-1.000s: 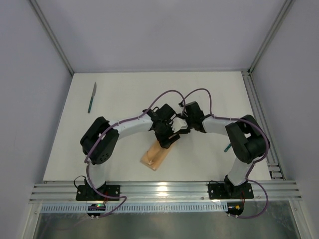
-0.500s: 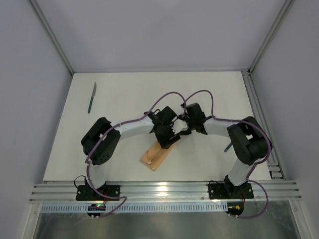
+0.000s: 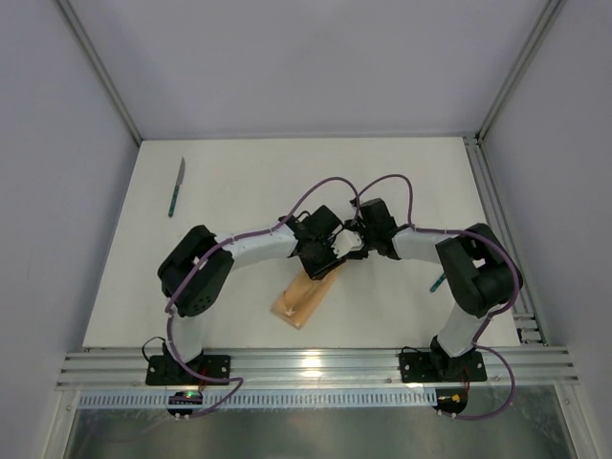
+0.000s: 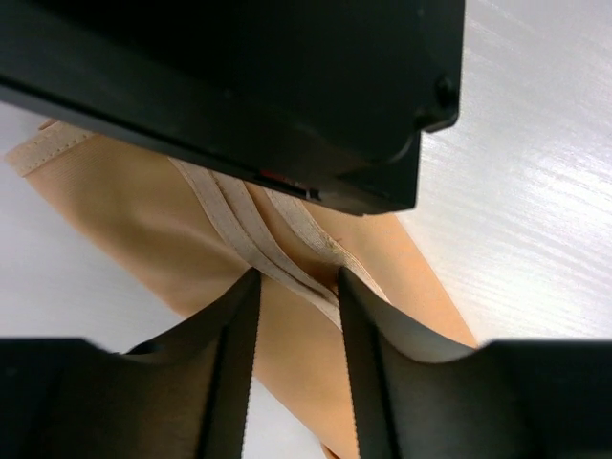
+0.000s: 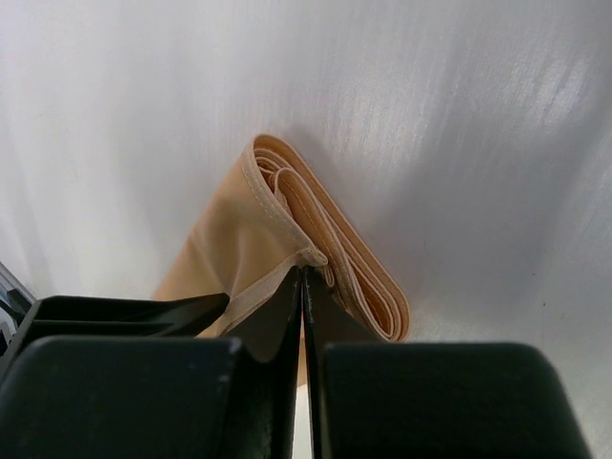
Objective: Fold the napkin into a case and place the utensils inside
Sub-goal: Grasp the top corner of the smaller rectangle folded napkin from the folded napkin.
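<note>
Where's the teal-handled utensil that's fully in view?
Top view: the slim teal-handled, silver-tipped utensil lies near the far-left corner of the white table, alone and well apart from the folded peach-orange cloth napkin near the centre front.

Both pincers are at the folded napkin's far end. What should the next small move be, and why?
Probably close the left pincer onto the napkin hems lying between its fingers. Those fingers straddle the hems with a gap, while the right pincer is shut on an edge of the folded cloth.

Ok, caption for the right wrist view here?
Right wrist view: right gripper shut, pinching a hem of the folded peach napkin on the white table.
</note>
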Tool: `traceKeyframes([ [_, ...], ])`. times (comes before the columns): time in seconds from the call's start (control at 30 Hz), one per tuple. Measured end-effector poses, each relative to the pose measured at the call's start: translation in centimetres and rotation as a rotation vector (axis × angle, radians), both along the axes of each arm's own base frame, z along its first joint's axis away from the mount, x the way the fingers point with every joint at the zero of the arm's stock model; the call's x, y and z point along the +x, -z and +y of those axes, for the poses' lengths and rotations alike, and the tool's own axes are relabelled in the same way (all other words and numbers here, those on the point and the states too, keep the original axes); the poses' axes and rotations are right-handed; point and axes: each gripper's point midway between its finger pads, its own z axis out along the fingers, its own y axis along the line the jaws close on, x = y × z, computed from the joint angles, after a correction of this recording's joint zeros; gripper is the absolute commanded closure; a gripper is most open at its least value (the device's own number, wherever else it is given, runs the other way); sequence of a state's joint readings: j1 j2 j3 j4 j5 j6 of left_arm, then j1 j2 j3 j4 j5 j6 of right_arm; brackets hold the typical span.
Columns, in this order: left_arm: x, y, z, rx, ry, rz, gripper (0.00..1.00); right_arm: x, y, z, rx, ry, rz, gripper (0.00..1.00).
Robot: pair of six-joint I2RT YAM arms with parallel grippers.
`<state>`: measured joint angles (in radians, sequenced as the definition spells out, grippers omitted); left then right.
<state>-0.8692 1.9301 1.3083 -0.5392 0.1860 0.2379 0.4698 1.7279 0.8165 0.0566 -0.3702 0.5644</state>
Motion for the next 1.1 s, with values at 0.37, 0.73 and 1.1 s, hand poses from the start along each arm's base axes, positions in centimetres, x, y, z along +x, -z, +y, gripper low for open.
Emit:
traceKeyframes([
  [0.37,0.4,0.0,-0.7,-0.018,0.008,-0.032,1.0,-0.1,-0.1,-1.0,-0.036,0.019,0.003,0.85],
  [0.73,0.2,-0.3,-1.1,-0.032,0.023,-0.04,0.96,-1.2,-0.8,-3.2,-0.136,0.003,0.005,0.69],
  [1.1,0.1,-0.3,-2.0,-0.071,0.066,-0.052,0.92,-0.5,-2.0,-3.8,-0.15,-0.019,-0.019,0.63],
])
